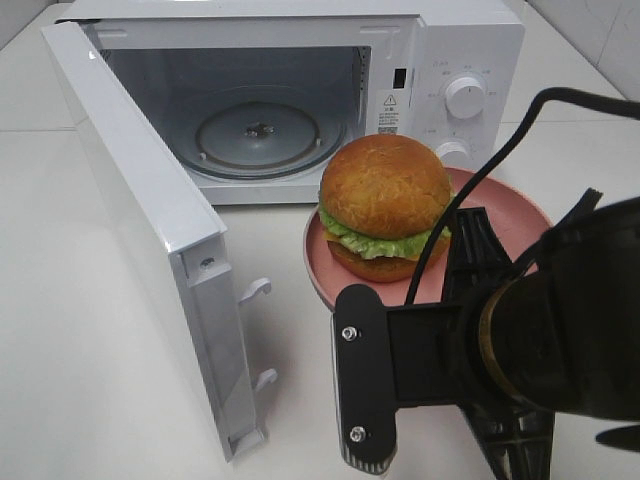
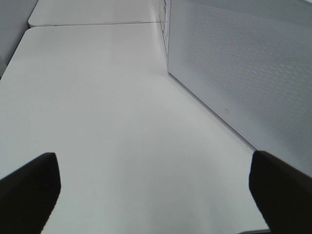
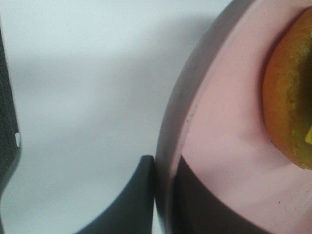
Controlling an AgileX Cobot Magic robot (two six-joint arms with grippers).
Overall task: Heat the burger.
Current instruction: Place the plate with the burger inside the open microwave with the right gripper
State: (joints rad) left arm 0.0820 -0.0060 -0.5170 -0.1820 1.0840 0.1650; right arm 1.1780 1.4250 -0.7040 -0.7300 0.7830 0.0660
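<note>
The burger point(image 1: 385, 205) sits on a pink plate point(image 1: 505, 205), a little toward the left side of the plate. Its domed golden-brown bun is on top and a frill of green lettuce shows round the middle. Plate and burger are outside the oven, just in front of the right part of its open cavity and below the control panel. The pictures do not settle whether the plate rests on the white counter point(image 1: 90, 380) or is held just above it.

The right tool point(image 3: 163, 170) is closed on the plate's rim at the edge farthest from the microwave. In the right wrist view one dark finger point(image 3: 139, 195) lies against the outside of the rim and the other point(image 3: 195, 200) lies on the plate's upper face, short of the bun point(image 3: 290, 97).

The microwave door point(image 1: 140, 200) stands swung wide open to the left, with its two latch hooks showing on the free edge. Inside, the glass turntable point(image 1: 258, 135) is bare. A round white knob point(image 1: 465, 97) is on the panel, and part of a second shows behind the bun.

The left tool point(image 2: 156, 190) is open wide, with nothing between its two dark fingertips point(image 2: 29, 185). It hangs over bare counter point(image 2: 107, 97) beside a white perforated panel point(image 2: 243, 63). It does not show in the high view.
</note>
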